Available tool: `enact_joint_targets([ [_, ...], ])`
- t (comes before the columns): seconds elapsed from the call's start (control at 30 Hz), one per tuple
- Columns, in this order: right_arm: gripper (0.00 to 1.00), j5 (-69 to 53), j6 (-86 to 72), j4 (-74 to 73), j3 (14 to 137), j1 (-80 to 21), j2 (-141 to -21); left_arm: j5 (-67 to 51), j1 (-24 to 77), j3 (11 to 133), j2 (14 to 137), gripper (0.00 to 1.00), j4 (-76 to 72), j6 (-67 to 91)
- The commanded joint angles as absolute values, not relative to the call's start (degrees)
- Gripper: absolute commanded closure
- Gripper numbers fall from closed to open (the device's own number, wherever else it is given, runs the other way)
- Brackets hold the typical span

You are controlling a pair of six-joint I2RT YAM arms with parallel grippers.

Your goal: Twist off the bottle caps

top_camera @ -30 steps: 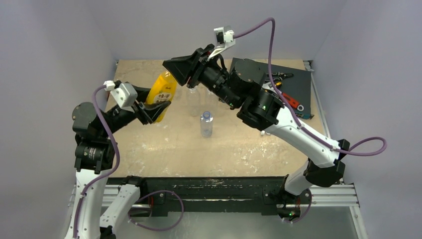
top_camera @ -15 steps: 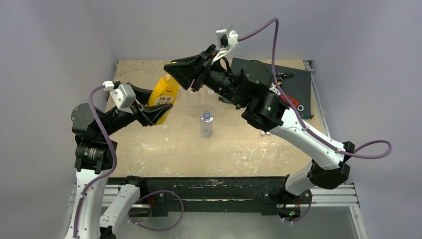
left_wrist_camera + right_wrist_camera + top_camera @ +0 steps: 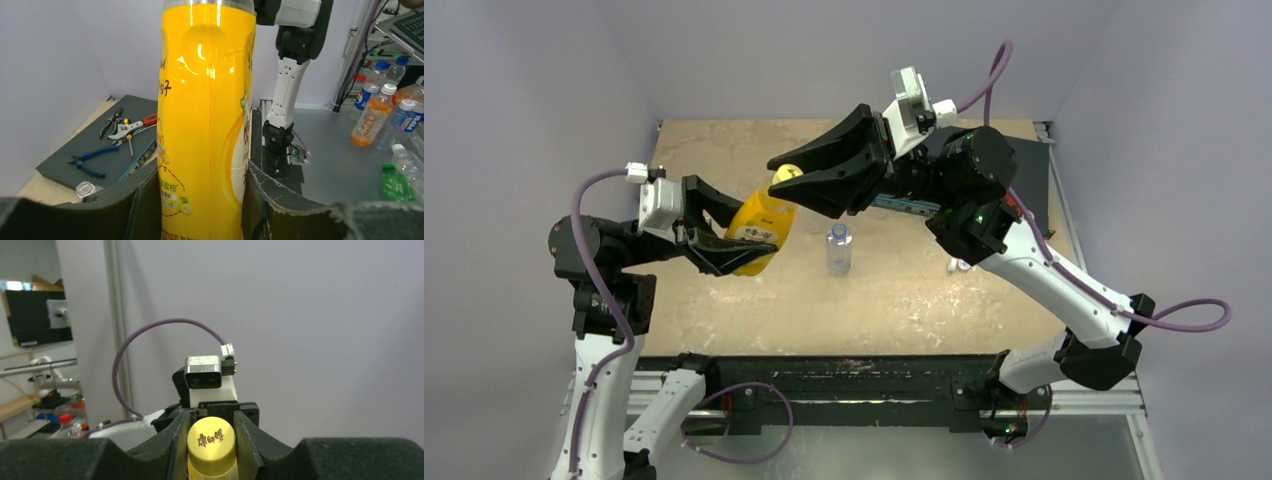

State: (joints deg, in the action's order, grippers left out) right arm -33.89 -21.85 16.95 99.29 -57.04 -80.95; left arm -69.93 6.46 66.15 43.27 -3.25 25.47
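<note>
— Where did we have the orange-yellow juice bottle [image 3: 207, 100]?
— Lifted off the table [image 3: 724, 160] and tilted. Our left gripper [image 3: 759, 228] was closed tight round its labelled body, a finger on each side.
— And our right gripper [image 3: 789, 180]?
— Nearly shut, pinching the yellow cap [image 3: 211, 436] on that bottle's neck.
— Anything else?
— A small clear bottle [image 3: 839, 255] stood upright on the table, just right of the held one, with its blue-topped cap [image 3: 839, 232] on.

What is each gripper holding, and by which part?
The left gripper clamps the orange-yellow bottle around its labelled body; the right gripper pinches its yellow cap by the sides.
</note>
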Motion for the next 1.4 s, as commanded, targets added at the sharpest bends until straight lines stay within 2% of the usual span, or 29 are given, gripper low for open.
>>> enact_joint_targets([
  [0.0,1.00,-50.84,-27.02,23.40,100.36,-58.36,-81.56,-71.80,6.24,68.33,44.05,1.00,-3.98,28.74],
  [0.07,0.96,-50.24,-26.31,21.81,101.03,-58.28,-81.91,-71.18,6.24,68.95,43.95,1.00,-2.02,26.72],
  [0.1,0.88,-48.90,-25.32,20.44,101.27,-58.20,-81.74,-70.66,6.24,69.43,44.02,1.00,-0.44,24.63],
  [0.17,0.61,-42.21,-22.66,16.48,101.80,-58.18,-80.94,-68.71,6.24,70.56,44.03,1.00,7.12,18.80],
  [0.27,0.30,-31.13,-20.40,13.44,102.35,-58.33,-79.27,-64.11,6.29,71.15,43.58,1.00,12.91,9.94],
  [0.3,0.24,-28.84,-20.46,13.29,102.85,-58.50,-78.87,-62.06,6.29,71.02,43.21,1.00,13.74,7.46],
  [0.37,0.20,-22.37,-19.84,11.83,103.82,-59.42,-78.43,-56.94,6.25,70.23,42.31,1.00,13.68,4.27],
  [0.53,0.20,-2.58,-20.00,3.43,107.35,-60.40,-80.49,-46.01,6.24,67.16,39.83,1.00,10.25,-0.96],
  [0.63,0.22,3.72,-20.56,0.19,108.75,-60.70,-82.47,-42.71,6.24,66.47,39.40,1.00,10.24,-3.45],
  [0.83,0.30,5.34,-19.84,2.19,107.75,-62.16,-82.98,-41.04,6.29,66.61,39.93,1.00,11.97,-4.86],
  [1.07,0.33,5.43,-19.25,0.72,110.67,-62.92,-85.69,-40.35,6.25,66.63,40.85,1.00,12.36,-4.10],
  [1.2,0.48,6.09,-19.47,1.82,110.43,-63.08,-86.26,-40.49,6.24,66.37,41.13,1.00,12.51,-3.93],
  [1.3,0.65,6.73,-19.59,2.73,109.95,-63.11,-86.24,-41.21,6.26,66.11,40.97,1.00,12.67,-3.99],
  [1.37,0.69,6.77,-19.51,3.75,109.26,-63.11,-85.99,-41.57,6.25,65.97,40.88,1.00,12.88,-4.12],
])
